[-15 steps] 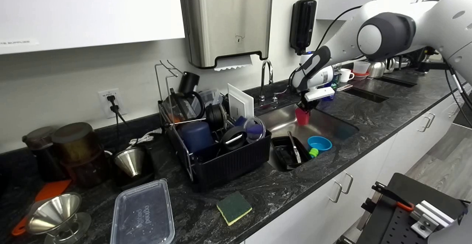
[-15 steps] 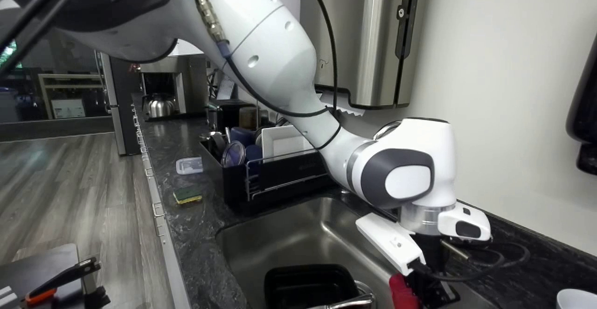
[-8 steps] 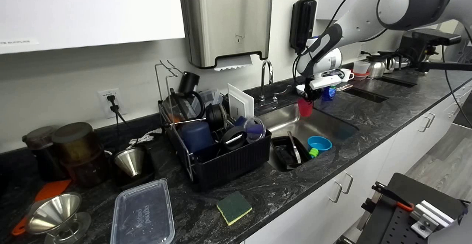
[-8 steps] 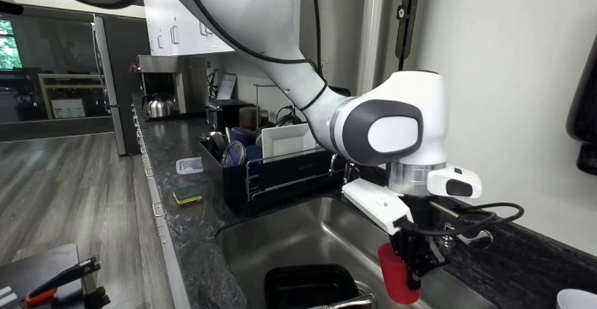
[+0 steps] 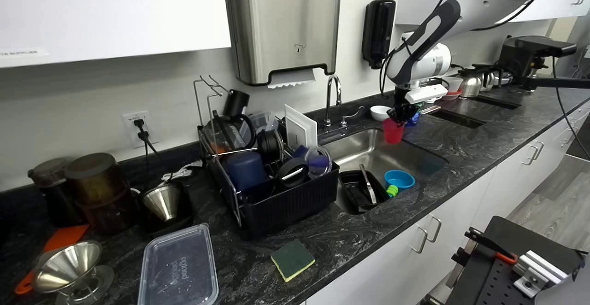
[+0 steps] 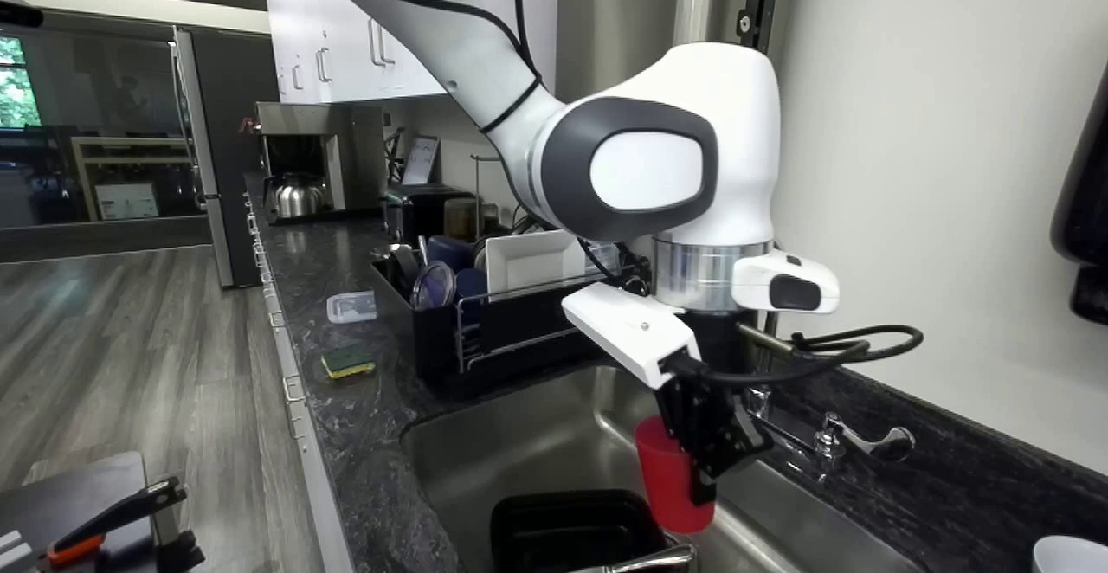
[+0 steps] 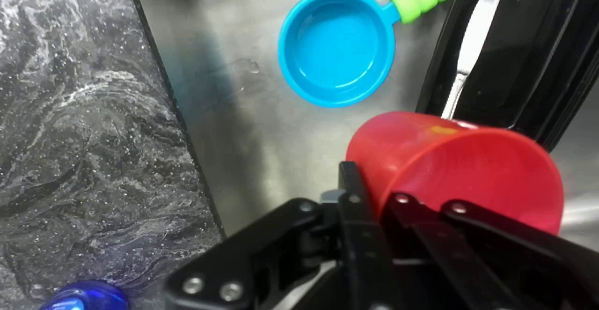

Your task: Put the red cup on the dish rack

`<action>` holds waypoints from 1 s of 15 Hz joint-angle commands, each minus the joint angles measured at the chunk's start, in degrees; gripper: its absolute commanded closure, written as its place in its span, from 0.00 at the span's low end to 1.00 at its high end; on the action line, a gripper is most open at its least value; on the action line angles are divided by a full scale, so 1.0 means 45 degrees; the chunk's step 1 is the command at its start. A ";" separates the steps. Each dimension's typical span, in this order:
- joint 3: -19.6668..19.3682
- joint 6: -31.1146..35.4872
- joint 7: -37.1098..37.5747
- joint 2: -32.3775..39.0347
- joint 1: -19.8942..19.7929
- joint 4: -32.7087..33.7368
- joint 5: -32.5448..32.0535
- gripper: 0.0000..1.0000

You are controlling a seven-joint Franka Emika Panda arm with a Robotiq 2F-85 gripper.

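Held over the sink is the red cup (image 5: 393, 132), a plain plastic cup tilted in my grip. My gripper (image 7: 374, 192) is shut on its wall near the rim: one finger lies along the outside, and the other reaches into the mouth, its tip hidden. In an exterior view the cup (image 6: 662, 465) hangs mouth up, leaning, below the black fingers. The dish rack (image 5: 290, 213), a black tub with wire uprights, stands on the counter beside the sink, well apart from the cup. It is loaded with dark mugs, lids, a pot and an upright white plate (image 5: 302, 130).
The steel sink (image 6: 485, 434) holds a black tray (image 7: 519, 43) with a knife across it and a blue round dish (image 7: 337, 47) with a green handle. A tall faucet (image 5: 339, 90) rises between rack and cup, near a white bowl (image 5: 380, 112).
My gripper has lifted the red cup up out of the sink's depth, shifting it rightward in one exterior picture and leftward in another. The grip on it has stayed the same.
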 commanded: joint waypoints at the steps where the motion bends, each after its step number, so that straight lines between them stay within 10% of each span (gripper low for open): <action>1: 0.0184 0.0597 -0.0806 -0.1420 0.0076 -0.1780 -0.0332 0.99; 15: 0.1032 0.0536 -0.2670 -0.4131 0.1288 -0.4470 -0.0432 0.99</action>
